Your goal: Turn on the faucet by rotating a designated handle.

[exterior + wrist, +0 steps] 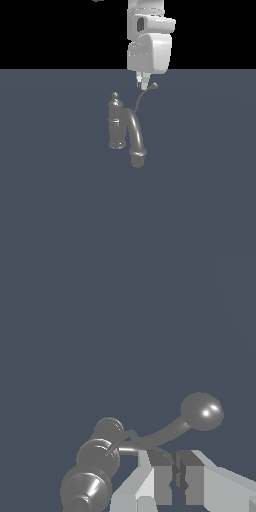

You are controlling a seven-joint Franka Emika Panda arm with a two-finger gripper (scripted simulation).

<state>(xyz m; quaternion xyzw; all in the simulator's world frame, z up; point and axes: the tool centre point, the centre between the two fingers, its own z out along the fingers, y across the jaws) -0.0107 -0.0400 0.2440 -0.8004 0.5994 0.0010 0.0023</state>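
The grey faucet [116,125] stands on the floor, an upright post with a knob top and a thick arched spout [135,135] ending in a wider tip. The thin curved handle [145,94] rises from behind the post to a small ball tip. My gripper [141,83] hangs just above the handle and beside its ball tip, to the exterior view's left of it. In the wrist view the ball tip of the handle [202,411] lies just beyond my gripper [174,460]. The fingers [156,476] are nearly together with nothing between them. The post [95,466] shows from above.
The flat dark grey floor [60,200] spreads all around the faucet. The white arm [149,47] comes down from above, behind the faucet.
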